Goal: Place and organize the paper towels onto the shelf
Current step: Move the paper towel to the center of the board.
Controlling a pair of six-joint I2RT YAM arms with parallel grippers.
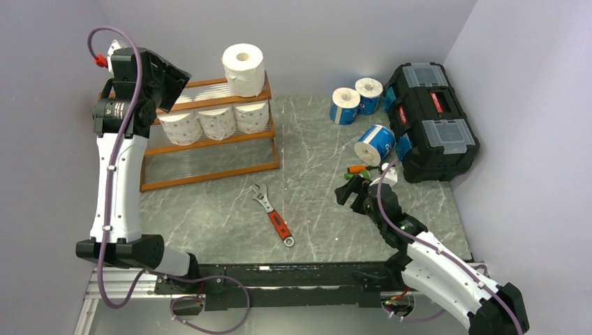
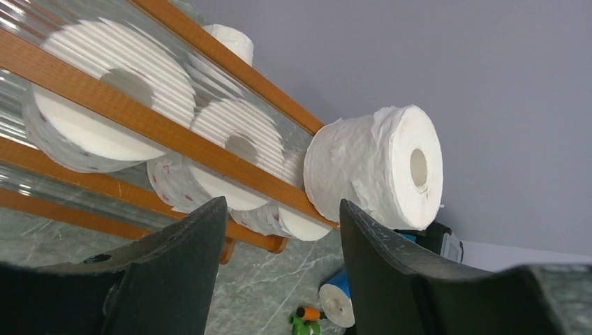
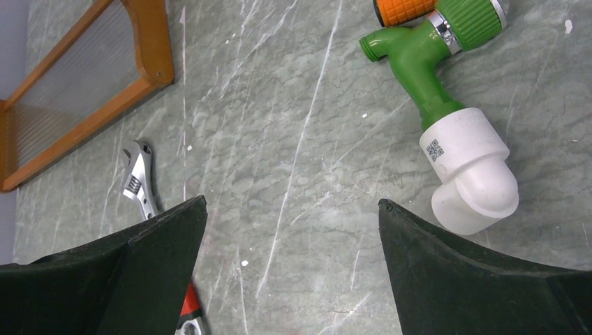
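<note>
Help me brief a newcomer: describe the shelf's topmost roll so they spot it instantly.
Look to the orange-brown shelf at the back left. On its top tier's right end sits a plain white roll, above the red-printed rolls and far from the blue-wrapped ones.

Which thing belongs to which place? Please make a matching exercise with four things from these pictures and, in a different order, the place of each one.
Things
1. plain white roll
2. rolls with red print
3. wrench
4. black toolbox

Places
A. flat on the table, in front of the shelf
B. top of the shelf, right end
C. far right of the table, beside the blue rolls
D. middle level of the shelf

Pairs: 1-B, 2-D, 3-A, 4-C
</note>
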